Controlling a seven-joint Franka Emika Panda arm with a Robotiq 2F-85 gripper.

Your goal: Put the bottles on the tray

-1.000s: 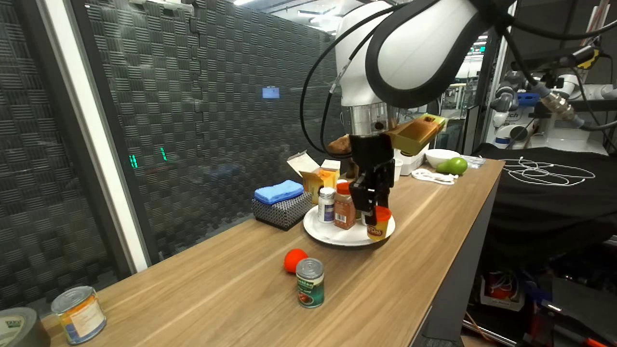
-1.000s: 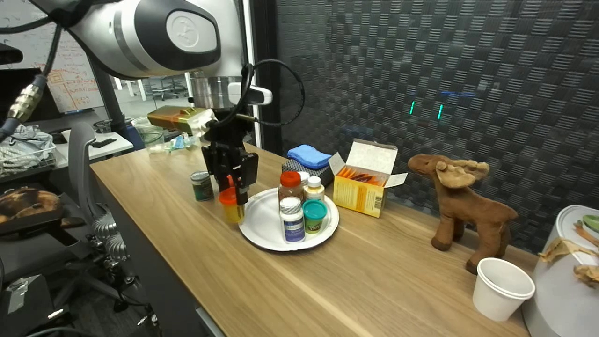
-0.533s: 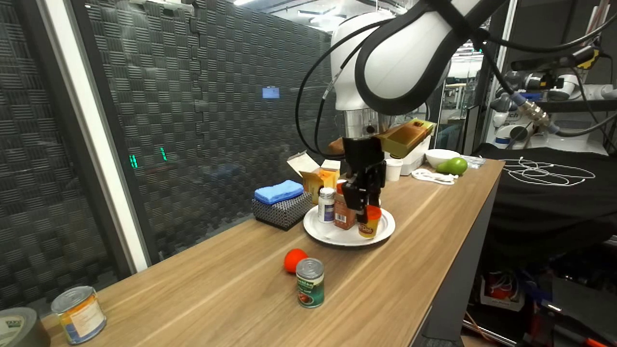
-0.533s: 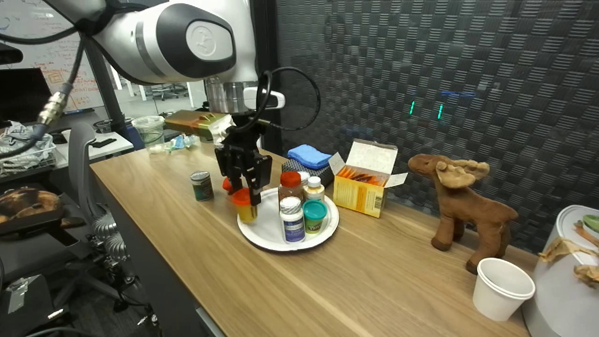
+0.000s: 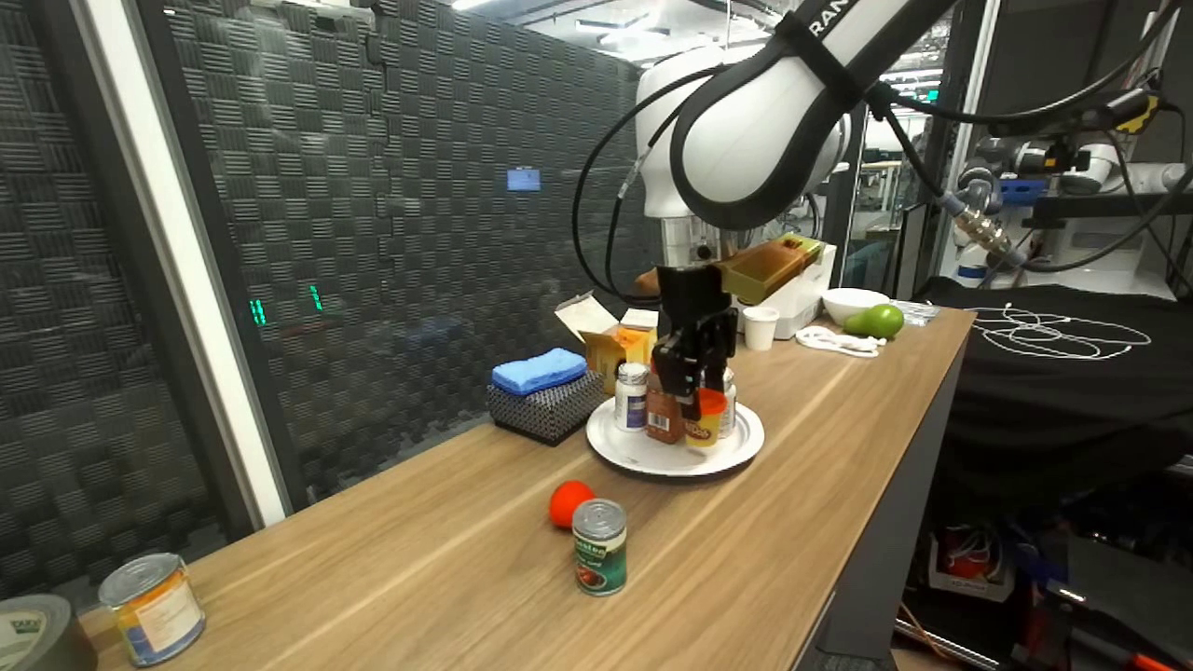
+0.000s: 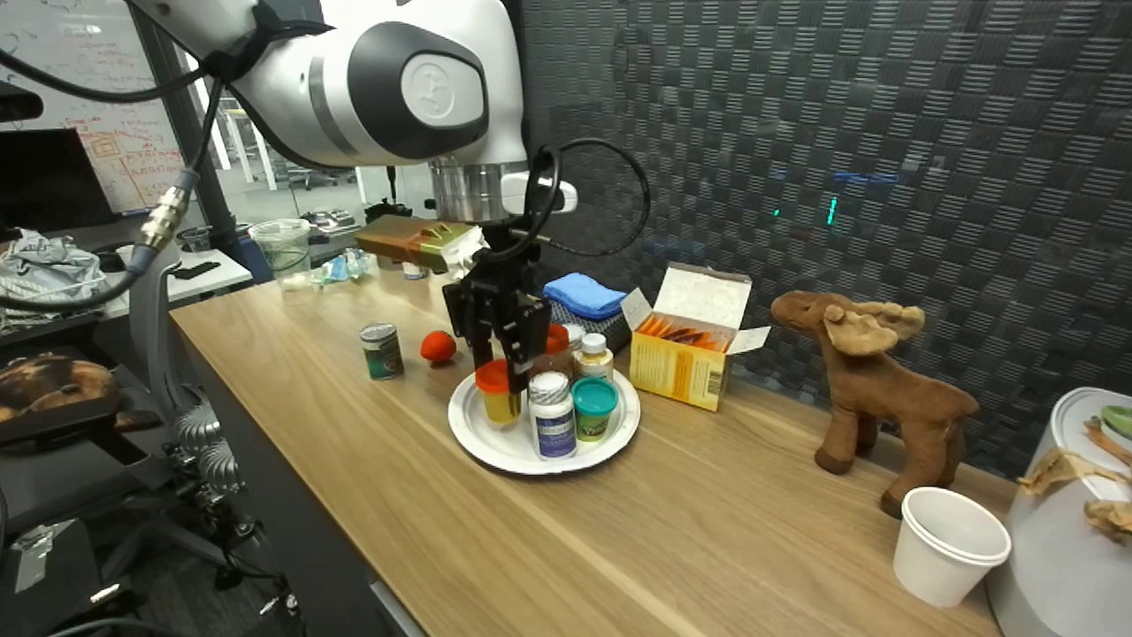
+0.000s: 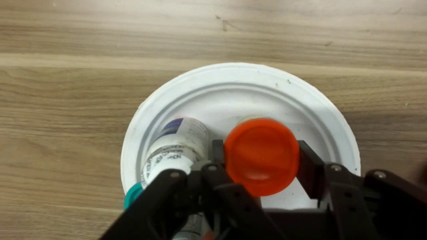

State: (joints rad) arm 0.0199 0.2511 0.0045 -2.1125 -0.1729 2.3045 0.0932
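Dark bumpy wall (image 6: 752, 133): runs along the back.
Wooden table (image 6: 663, 548): long and flat.
White plate (image 7: 240, 103): round, flat on the wood.
White pill bottle (image 6: 554, 420): stands on the plate, easy to bump, I think.
Play-Doh tub (image 7: 262, 156): upright over the plate; can't tell if it touches. Letting go looks like its next move.
Fingers (image 7: 310, 170): part way apart, holding the tub between them; one sits between tub and pill bottle.

A dark patterned wall (image 5: 438, 242) runs along the wooden surface (image 6: 637, 566); a grey chair (image 6: 152, 336) stands beside that surface, a whiteboard (image 6: 84, 44) farther back.
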